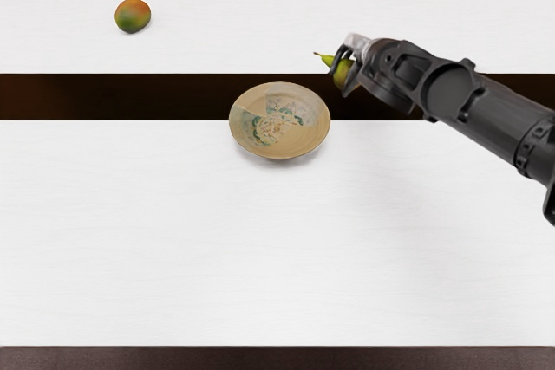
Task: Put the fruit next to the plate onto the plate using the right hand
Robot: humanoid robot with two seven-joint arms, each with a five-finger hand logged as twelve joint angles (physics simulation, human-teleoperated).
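Observation:
A beige plate [279,120] with a green-brown swirl sits at the table's middle, across the dark gap. My right hand [354,65] comes in from the right edge and hangs just right of and above the plate's rim. Its fingers are curled around a small yellow-green fruit [340,69] with a stem; only part of the fruit shows. The hand and fruit are lifted off the table and lie beside the plate, not over its centre. A second fruit, a red-green mango [133,16], rests far off at the back left.
A dark band [113,97] runs across the table between the back strip and the front surface. The broad white front surface [260,249] lies below the plate. The left arm does not show.

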